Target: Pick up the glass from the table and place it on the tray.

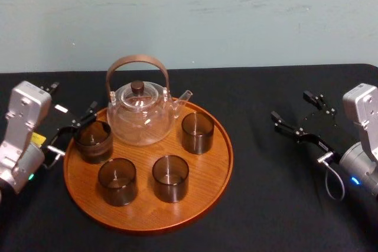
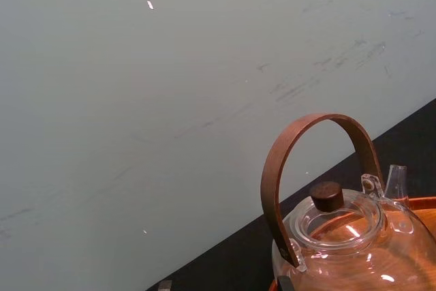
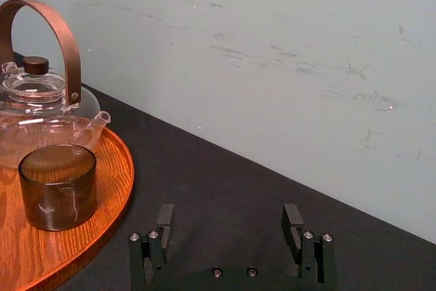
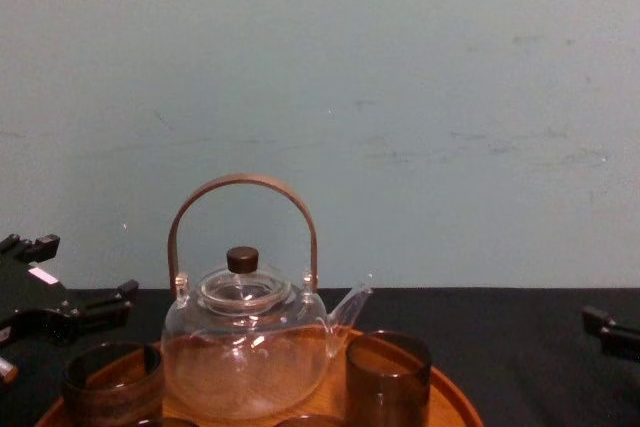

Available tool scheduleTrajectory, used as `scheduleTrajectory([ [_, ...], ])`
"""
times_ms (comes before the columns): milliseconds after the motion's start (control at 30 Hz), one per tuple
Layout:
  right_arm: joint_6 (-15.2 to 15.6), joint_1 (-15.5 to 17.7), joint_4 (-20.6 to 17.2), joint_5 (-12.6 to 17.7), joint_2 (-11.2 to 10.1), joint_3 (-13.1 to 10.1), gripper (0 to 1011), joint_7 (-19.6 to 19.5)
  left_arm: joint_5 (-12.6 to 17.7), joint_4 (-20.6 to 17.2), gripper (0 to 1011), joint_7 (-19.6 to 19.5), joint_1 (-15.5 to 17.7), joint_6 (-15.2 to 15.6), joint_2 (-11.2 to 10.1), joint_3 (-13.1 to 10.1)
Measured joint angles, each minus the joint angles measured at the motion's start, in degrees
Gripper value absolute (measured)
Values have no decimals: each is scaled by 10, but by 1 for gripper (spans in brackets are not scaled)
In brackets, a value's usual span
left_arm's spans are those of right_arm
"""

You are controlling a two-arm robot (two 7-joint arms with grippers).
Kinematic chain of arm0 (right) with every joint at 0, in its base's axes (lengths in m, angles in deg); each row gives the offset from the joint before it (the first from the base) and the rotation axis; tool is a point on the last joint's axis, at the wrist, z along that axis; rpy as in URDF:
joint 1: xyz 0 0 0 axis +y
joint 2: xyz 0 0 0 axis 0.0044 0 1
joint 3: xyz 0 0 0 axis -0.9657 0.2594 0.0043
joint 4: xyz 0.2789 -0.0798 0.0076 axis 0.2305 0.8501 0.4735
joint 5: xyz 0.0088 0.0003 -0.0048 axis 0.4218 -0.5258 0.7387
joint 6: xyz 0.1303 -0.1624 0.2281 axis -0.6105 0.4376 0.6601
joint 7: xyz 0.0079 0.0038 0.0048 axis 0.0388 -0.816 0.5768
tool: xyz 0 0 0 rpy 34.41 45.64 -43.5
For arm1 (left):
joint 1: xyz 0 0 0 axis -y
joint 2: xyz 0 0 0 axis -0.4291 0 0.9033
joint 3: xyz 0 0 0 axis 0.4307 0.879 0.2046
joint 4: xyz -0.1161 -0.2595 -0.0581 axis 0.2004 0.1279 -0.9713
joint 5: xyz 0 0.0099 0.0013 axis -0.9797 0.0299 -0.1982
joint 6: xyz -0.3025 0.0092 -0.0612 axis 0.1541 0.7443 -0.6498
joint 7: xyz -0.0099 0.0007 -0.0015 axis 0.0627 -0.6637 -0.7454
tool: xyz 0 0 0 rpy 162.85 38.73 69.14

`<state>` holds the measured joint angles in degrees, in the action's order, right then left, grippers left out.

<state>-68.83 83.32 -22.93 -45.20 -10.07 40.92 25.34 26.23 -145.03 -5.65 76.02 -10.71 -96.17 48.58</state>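
I am looking across a pale wall [image 1: 236, 16] standing behind a wide black tabletop [image 1: 283, 205]. A round wooden tray [image 1: 207, 187] is sitting on the tabletop, left of its middle. At the back of the tray a clear glass teapot [image 1: 142, 119] is standing upright, its brown handle arching over the lid and its spout pointing to the right.

The right gripper [image 1: 290, 105] is hovering over bare cloth, well apart from the tray's right rim, and its jaws are standing wide apart with nothing between them. The left gripper [image 1: 75, 129] is sitting at the tray's left edge, its jaws also spread apart and holding nothing.

Four dark glasses are standing upright on the tray. The left glass [image 1: 93, 141] is resting just inside the left rim, right beside the tips of the left gripper; I cannot tell whether they are touching it. The back right glass [image 1: 197, 133] is standing just beside the spout. The front left glass [image 1: 117, 182] and the front right glass [image 1: 170, 178] are standing side by side near the front rim.
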Motion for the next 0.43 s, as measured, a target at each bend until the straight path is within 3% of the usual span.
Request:
scheduleTrajectory([
  [433,0,0,0,1,0,0,1002,1,0,0,1001,0,0,0,0,0],
])
